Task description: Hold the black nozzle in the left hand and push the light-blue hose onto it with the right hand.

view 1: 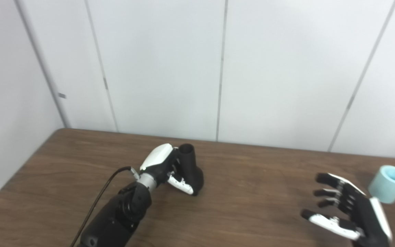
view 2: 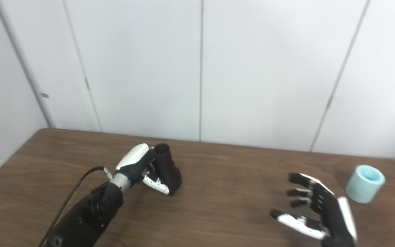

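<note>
Nearest, the right hand (view 1: 350, 212) hovers over the brown wooden table (view 1: 252, 206), fingers spread wide and holding nothing. Just beyond it, to its right and apart from it, lies the short light-blue cylindrical hose piece (view 1: 388, 184), tilted with its open end up. Farther off to the left, the left hand (view 1: 165, 168) is wrapped around the black plastic nozzle (view 1: 190, 168), whose open mouth points up and away.
</note>
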Tool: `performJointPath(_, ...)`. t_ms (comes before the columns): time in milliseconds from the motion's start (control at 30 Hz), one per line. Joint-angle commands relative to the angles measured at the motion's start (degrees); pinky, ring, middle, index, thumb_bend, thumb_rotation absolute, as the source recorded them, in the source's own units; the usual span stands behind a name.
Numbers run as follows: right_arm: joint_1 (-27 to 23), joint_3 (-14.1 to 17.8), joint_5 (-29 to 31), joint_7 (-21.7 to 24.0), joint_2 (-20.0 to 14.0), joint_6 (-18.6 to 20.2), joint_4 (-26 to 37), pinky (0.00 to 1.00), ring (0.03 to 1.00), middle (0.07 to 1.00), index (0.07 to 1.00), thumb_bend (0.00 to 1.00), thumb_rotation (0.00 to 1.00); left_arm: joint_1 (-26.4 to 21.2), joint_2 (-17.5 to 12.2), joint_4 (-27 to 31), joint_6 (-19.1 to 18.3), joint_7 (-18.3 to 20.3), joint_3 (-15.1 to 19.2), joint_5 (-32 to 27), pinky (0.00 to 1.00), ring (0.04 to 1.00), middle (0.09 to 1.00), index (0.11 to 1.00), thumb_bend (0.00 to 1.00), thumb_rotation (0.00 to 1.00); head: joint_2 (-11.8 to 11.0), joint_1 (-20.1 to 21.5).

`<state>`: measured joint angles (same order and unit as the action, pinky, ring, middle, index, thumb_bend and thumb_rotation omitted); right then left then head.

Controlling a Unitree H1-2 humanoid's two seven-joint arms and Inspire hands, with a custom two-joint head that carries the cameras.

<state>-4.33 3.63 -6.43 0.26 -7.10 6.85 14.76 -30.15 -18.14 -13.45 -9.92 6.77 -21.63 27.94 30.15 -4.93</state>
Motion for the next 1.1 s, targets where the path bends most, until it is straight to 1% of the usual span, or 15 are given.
performJointPath(0, -1.6, 0.1, -0.2, -0.5, -0.2, -0.8, 2.0, 0.49, 0.612, 0.745, 0.701, 0.68, 0.06, 1.6, 4.1, -0.5, 2.3, 4.9, -4.2, -0.9, 0.52, 0.428, 0.449, 0.494, 0.53, 0.00, 0.5, 1.8)
performJointPath(133, -1.9, -0.3, -1.2, -0.9, 0.5, -0.4, 3.1, 0.47, 0.605, 0.745, 0.693, 0.67, 0.04, 1.7, 7.1, -3.8, 4.6, 3.9, -6.4, 0.0, 0.52, 0.432, 0.442, 0.499, 0.53, 0.00, 0.7, 4.6)
performJointPath(267, -1.7, -0.2, -1.9, -1.2, 1.0, 1.6, 5.5, 0.47, 0.604, 0.743, 0.690, 0.66, 0.03, 1.9, 9.5, -6.3, 4.7, 2.7, -8.2, 3.1, 0.47, 0.438, 0.455, 0.498, 0.53, 0.00, 1.0, 6.5)
performJointPath(333, -1.5, 0.1, -1.8, -1.2, 1.2, 2.6, 6.9, 0.46, 0.606, 0.741, 0.690, 0.66, 0.04, 1.9, 9.8, -7.0, 5.0, 1.8, -9.2, 5.0, 0.48, 0.448, 0.465, 0.495, 0.53, 0.00, 1.2, 7.1)
performJointPath(467, -1.5, 1.3, -1.4, -1.2, 0.8, 4.9, 9.6, 0.48, 0.600, 0.739, 0.689, 0.66, 0.04, 1.4, 10.1, -8.8, 5.4, 1.2, -10.2, 6.6, 0.52, 0.470, 0.474, 0.491, 0.53, 0.00, 1.5, 8.8)
performJointPath(567, -2.4, 2.7, -1.4, -0.4, -1.2, 6.8, 11.9, 0.49, 0.591, 0.740, 0.690, 0.66, 0.04, 1.1, 9.6, -9.8, 5.7, 1.0, -11.7, 8.4, 0.52, 0.478, 0.489, 0.482, 0.53, 0.00, 1.7, 10.0)
performJointPath(600, -2.8, 3.1, -1.6, 0.0, -2.2, 7.6, 12.6, 0.50, 0.593, 0.740, 0.690, 0.67, 0.05, 1.0, 9.3, -10.0, 5.8, 0.9, -12.3, 8.9, 0.51, 0.477, 0.491, 0.480, 0.53, 0.00, 1.6, 10.7)
performJointPath(700, -4.7, 4.5, -1.2, 2.4, -7.3, 10.4, 14.0, 0.54, 0.624, 0.751, 0.722, 0.68, 0.04, 0.9, 8.4, -10.6, 5.9, 1.1, -14.1, 10.2, 0.46, 0.469, 0.487, 0.484, 0.53, 0.00, 1.4, 12.0)
performJointPath(733, -5.2, 4.6, -1.1, 3.2, -8.7, 11.3, 14.3, 0.55, 0.633, 0.754, 0.733, 0.68, 0.04, 0.8, 8.2, -10.7, 5.7, 1.2, -14.6, 10.5, 0.46, 0.468, 0.485, 0.486, 0.53, 0.00, 1.1, 13.4)
performJointPath(800, -6.9, 4.6, -2.1, 5.3, -13.0, 13.7, 15.0, 0.55, 0.648, 0.758, 0.749, 0.69, 0.06, 0.7, 7.6, -10.8, 5.2, 1.7, -15.6, 11.0, 0.46, 0.468, 0.482, 0.488, 0.53, 0.00, 0.7, 15.2)
performJointPath(833, -8.2, 4.5, -3.1, 6.8, -16.2, 15.2, 15.1, 0.55, 0.653, 0.760, 0.755, 0.70, 0.07, 0.8, 7.2, -11.0, 5.0, 1.9, -16.1, 11.3, 0.46, 0.468, 0.481, 0.489, 0.53, 0.00, 0.2, 16.4)
performJointPath(867, -10.1, 4.1, -4.4, 8.6, -19.9, 16.9, 15.0, 0.54, 0.657, 0.770, 0.759, 0.71, 0.09, 0.9, 6.7, -11.1, 4.9, 2.1, -16.4, 11.6, 0.46, 0.468, 0.474, 0.493, 0.53, 0.00, -0.1, 17.7)
performJointPath(933, -13.9, 3.6, -7.5, 12.5, -25.9, 19.4, 14.1, 0.54, 0.665, 0.796, 0.770, 0.75, 0.10, 1.2, 6.0, -11.4, 4.8, 2.2, -16.8, 11.9, 0.49, 0.471, 0.468, 0.496, 0.53, 0.00, -0.6, 19.2)
performJointPath(967, -15.9, 3.7, -9.3, 14.9, -28.1, 19.9, 13.1, 0.53, 0.670, 0.804, 0.773, 0.76, 0.10, 1.3, 5.8, -11.7, 4.7, 2.1, -17.0, 12.1, 0.50, 0.474, 0.468, 0.496, 0.53, 0.00, -1.1, 20.5)
performJointPath(1067, -20.9, 3.8, -15.5, 22.3, -31.5, 20.1, 10.0, 0.53, 0.701, 0.831, 0.791, 0.80, 0.08, 1.7, 5.1, -12.5, 5.3, 1.6, -17.3, 12.2, 0.52, 0.494, 0.474, 0.493, 0.53, 0.00, -2.6, 23.9)
